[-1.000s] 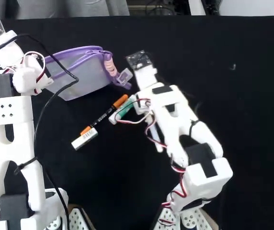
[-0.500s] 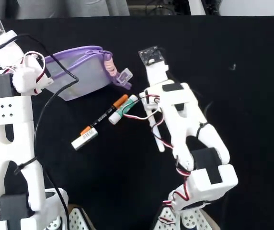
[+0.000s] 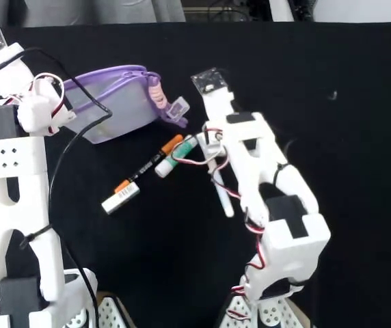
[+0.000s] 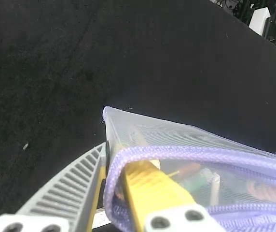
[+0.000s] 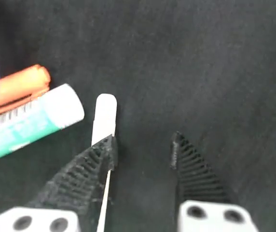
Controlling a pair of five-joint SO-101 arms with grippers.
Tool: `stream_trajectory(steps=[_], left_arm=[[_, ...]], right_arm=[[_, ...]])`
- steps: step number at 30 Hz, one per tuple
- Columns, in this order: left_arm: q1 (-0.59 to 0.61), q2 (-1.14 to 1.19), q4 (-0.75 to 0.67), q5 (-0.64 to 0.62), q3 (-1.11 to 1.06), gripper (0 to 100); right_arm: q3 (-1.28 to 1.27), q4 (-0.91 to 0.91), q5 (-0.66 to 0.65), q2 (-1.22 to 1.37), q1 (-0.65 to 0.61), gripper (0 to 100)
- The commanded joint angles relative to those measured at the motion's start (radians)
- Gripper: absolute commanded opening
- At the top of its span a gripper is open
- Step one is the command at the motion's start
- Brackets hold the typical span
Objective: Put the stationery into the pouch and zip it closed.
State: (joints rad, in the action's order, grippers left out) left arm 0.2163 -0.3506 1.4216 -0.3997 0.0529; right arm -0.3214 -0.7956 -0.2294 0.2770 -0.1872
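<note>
Pouch (image 3: 113, 102) sits at the back of the black table (image 3: 346, 178), on the left. It has a purple zip edge and see-through sides. The left gripper (image 4: 114, 159) pinches one end of the pouch (image 4: 186, 140), with the yellow finger (image 4: 152, 186) inside and the grey finger (image 4: 65, 193) outside. Some small things show through the side, maybe pens, but they are too blurry to tell.

Just in front of the pouch lie an orange and black pen (image 3: 149, 164) and a green glue stick (image 3: 175, 156), side by side and touching. A small white block (image 3: 120, 197) lies near the pen's other end.

The right gripper (image 5: 143, 141) hangs low over the table with its two black fingers spread apart and nothing between them. One fingertip (image 5: 106, 147) is right at a white stick (image 5: 104, 116), next to the glue stick (image 5: 29, 128).
</note>
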Motion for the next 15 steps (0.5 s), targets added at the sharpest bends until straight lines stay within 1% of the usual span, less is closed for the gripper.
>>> stream_trajectory(steps=[1,4,8,12,15], left_arm=[[0.018,0.000,-0.011,-0.003,-0.008,3],[0.018,0.000,-0.012,-0.003,-0.008,3],[0.018,0.000,-0.014,-0.003,-0.008,3],[0.018,0.000,-0.014,-0.003,-0.010,3],[0.018,0.000,-0.014,-0.003,-0.010,3]], right_arm=[[0.085,-0.072,-0.009,-0.010,-0.021,18.6],[0.114,-0.104,-0.011,-0.010,-0.021,18.6],[0.151,-0.147,-0.011,-0.012,-0.055,18.6],[0.153,-0.161,-0.074,-0.004,-0.092,18.6],[0.150,-0.161,-0.086,-0.001,-0.091,18.6]])
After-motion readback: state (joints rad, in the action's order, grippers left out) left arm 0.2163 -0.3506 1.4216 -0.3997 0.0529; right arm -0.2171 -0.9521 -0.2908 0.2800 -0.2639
